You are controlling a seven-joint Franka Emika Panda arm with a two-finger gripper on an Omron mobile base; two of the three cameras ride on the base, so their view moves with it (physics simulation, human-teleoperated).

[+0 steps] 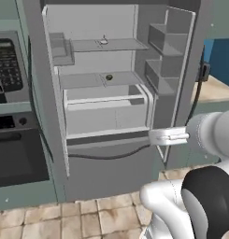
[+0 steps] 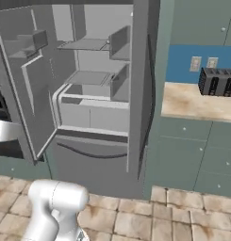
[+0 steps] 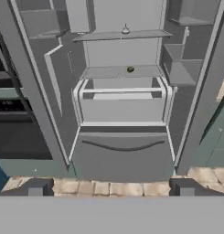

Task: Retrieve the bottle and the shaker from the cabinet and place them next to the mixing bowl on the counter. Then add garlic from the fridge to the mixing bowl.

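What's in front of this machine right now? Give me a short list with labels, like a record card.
fridge: both doors swung open, drawer below shut
upper shelf: small pale item, likely the garlic
lower shelf: small dark round item
gripper: fingers open, holding nothing, facing the fridge from a distance
oven: left of the fridge
toaster: on the counter to the right
floor: tan tiles
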